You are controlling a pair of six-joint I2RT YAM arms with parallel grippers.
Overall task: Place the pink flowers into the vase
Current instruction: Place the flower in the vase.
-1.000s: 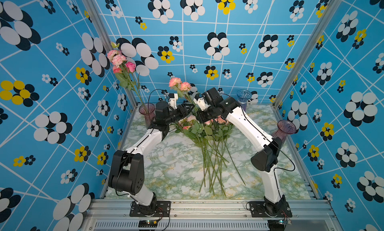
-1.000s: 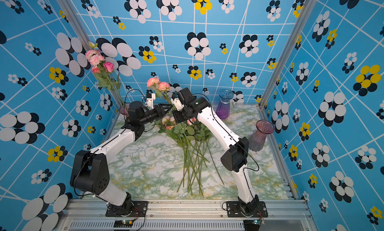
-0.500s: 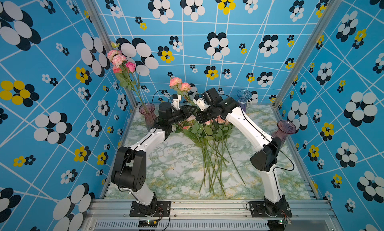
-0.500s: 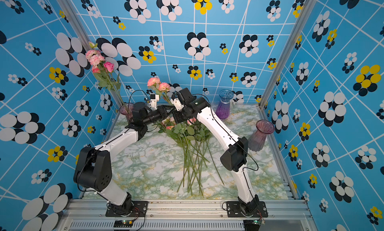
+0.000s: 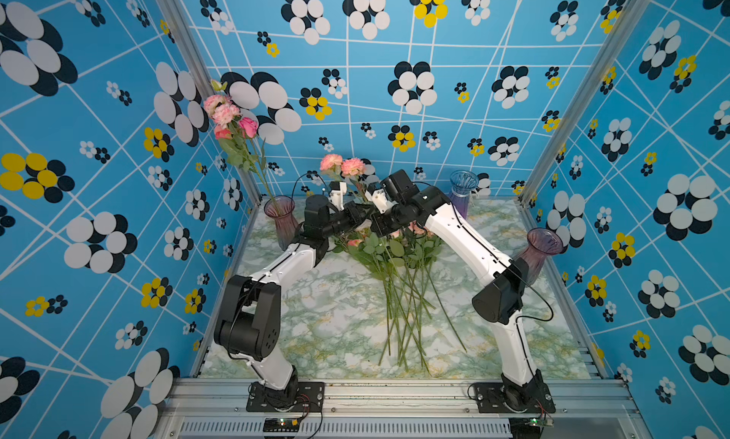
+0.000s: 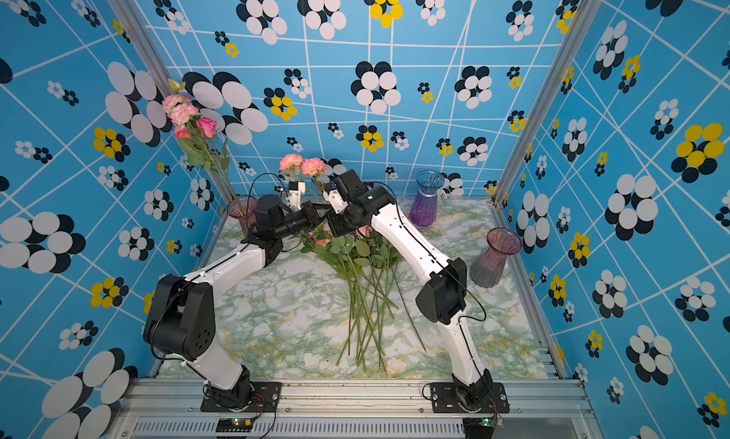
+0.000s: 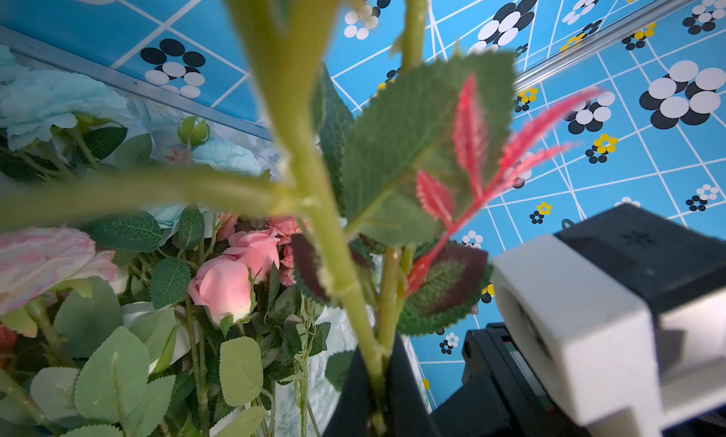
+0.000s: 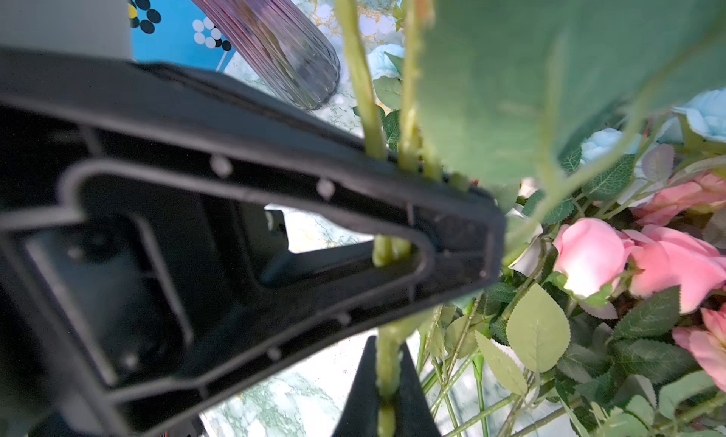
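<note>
Left fingers, right fingers both clamped on pink flowers stem.

A blue vase stands upright on the marbled table.

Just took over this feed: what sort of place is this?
Probably a lab robot cell, not a home: blue flower-print wall panels on aluminium posts box in a marble-look tabletop, and the left arm and right arm are bolted to a metal rail in front.
</note>
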